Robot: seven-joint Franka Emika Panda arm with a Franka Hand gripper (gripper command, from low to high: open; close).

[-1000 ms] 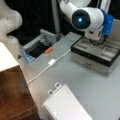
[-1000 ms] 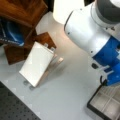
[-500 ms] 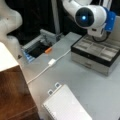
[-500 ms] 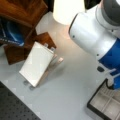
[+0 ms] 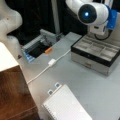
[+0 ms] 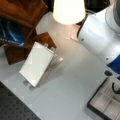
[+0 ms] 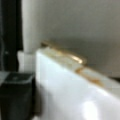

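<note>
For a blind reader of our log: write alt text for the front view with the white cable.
A white robot arm reaches in from a front view's top right, above an open grey compartment case; its gripper does not show. A white cable crosses the grey table, with a white notepad at the bottom.

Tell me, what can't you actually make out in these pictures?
- Gripper: not visible in both front views; the white arm hides it in one, and it is out of frame in the other.
- Compartment box: contents too blurred; cut off by a front view's edge.
- Wrist view: a blurred white surface fills its lower right, unidentifiable.
- Small orange item: too small to identify.
</note>
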